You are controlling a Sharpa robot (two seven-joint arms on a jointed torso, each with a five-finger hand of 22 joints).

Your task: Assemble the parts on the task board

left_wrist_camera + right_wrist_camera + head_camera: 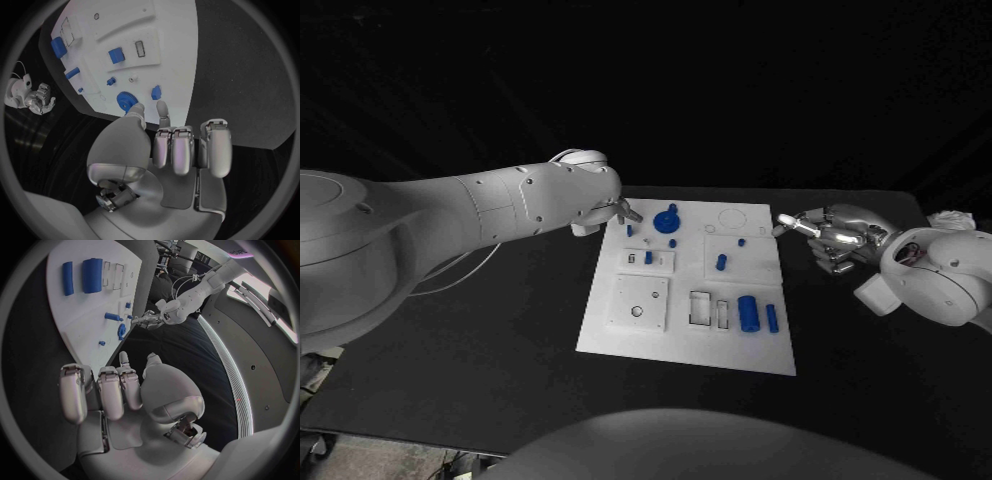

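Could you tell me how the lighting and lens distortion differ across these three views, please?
Head view: the white rectangular task board is brightly lit against a black table and dark surroundings, its edges straight. Left wrist view: fisheye, the board's edges bow; the silver left hand shows soft highlights. Right wrist view: the same bending; the silver right hand is evenly lit.

Both arms: smooth white moulded shells, rounded. Left arm (473,215) has small dark screws dotted along the casing and a thin white cable looped beside it. Right arm (949,275) ends in a round wrist housing with a dark circular recess. Left hand (169,155) and right hand (125,400): polished silver metal, segmented fingers with pale grey pads.
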